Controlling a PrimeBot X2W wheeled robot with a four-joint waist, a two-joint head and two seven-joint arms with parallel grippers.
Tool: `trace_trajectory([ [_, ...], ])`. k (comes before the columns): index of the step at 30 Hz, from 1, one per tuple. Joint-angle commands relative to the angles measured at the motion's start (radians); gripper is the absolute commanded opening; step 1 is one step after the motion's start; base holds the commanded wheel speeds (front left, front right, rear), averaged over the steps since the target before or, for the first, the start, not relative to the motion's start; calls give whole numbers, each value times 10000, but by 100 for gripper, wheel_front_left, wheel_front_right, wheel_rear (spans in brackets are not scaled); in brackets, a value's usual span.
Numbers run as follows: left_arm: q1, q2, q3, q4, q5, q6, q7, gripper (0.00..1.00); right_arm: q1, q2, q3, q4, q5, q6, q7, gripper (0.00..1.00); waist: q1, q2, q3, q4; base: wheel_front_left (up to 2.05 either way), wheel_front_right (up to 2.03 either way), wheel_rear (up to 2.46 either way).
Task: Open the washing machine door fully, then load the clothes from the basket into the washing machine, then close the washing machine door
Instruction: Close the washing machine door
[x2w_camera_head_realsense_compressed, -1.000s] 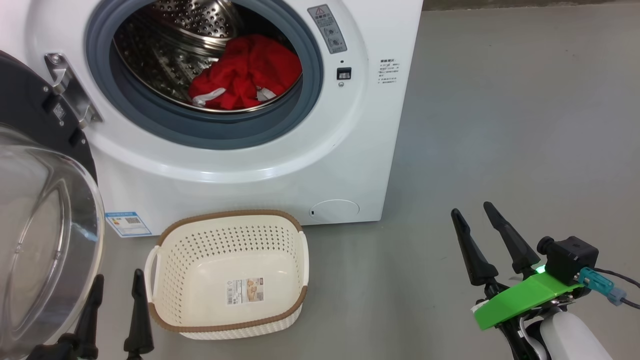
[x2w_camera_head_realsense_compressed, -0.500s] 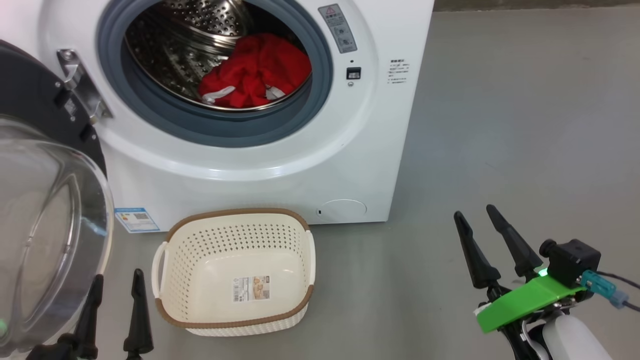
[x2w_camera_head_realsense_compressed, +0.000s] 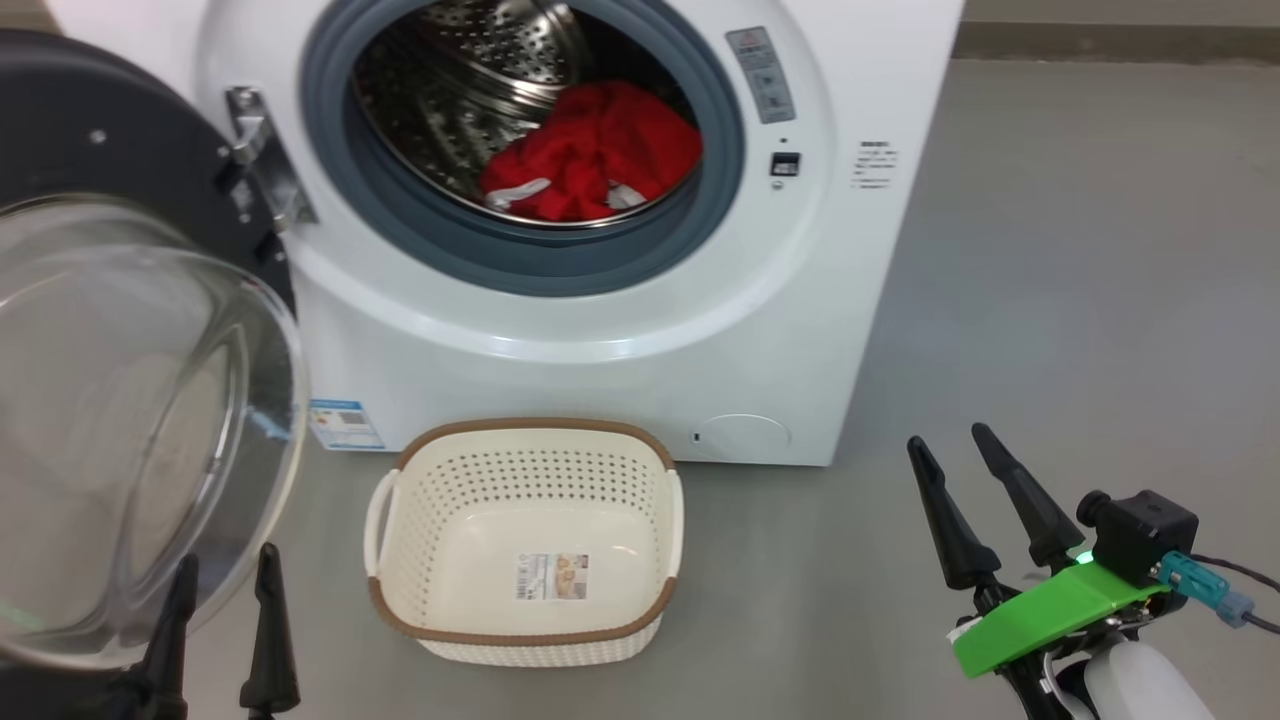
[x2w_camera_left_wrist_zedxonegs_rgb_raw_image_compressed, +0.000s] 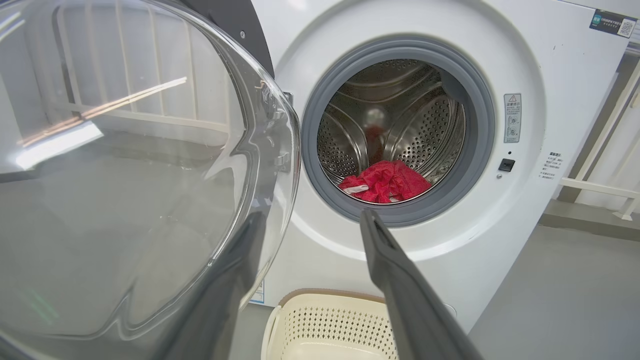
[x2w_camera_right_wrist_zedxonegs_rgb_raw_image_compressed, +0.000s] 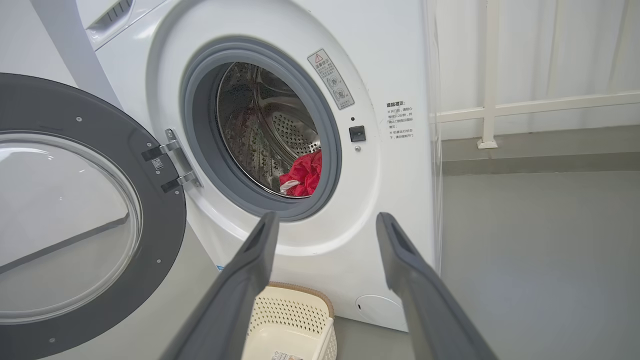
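Observation:
The washing machine (x2w_camera_head_realsense_compressed: 600, 340) stands ahead with its door (x2w_camera_head_realsense_compressed: 130, 430) swung open to the left, the clear glass bowl bulging toward me. Red clothes (x2w_camera_head_realsense_compressed: 600, 150) with a bit of white lie inside the steel drum, also seen as clothes (x2w_camera_left_wrist_zedxonegs_rgb_raw_image_compressed: 385, 181) and clothes (x2w_camera_right_wrist_zedxonegs_rgb_raw_image_compressed: 302, 175). The basket (x2w_camera_head_realsense_compressed: 530, 427) sits empty on the floor in front of the machine. My left gripper (x2w_camera_head_realsense_compressed: 227, 560) is open and empty beside the door bowl; in the left wrist view one of its fingers (x2w_camera_left_wrist_zedxonegs_rgb_raw_image_compressed: 235, 270) shows in front of the glass. My right gripper (x2w_camera_head_realsense_compressed: 948, 440) hangs open and empty, right of the basket.
Grey floor (x2w_camera_head_realsense_compressed: 1080, 300) stretches to the right of the machine. A blue sticker (x2w_camera_head_realsense_compressed: 345, 425) marks the machine's lower left corner. A white railing (x2w_camera_right_wrist_zedxonegs_rgb_raw_image_compressed: 490, 75) stands behind at the right. The open door fills the space at my left.
The head camera has shifted, so the machine, door and basket now sit further right in the picture. Both grippers stay open in the same places; the clothes have not moved.

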Motion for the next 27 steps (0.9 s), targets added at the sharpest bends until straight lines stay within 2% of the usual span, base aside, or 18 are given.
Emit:
trace_trajectory([
  [1, -49, 122, 390, -195, 164, 20, -53, 100, 88, -45, 201, -217, 11, 16, -48, 100, 0, -1, -83, 364, 0, 0, 0],
  [10, -12, 122, 447, -191, 297, 234, -53, 100, 149, -6, 263, -177, 64, 16, -48, 100, 0, -1, -256, 1290, 0, 0, 0],
  [27, 57, 122, 439, -267, 304, 517, -53, 100, 207, 104, 325, -149, 93, 16, -48, 100, 0, -1, -356, 2640, 0, 0, 0],
])
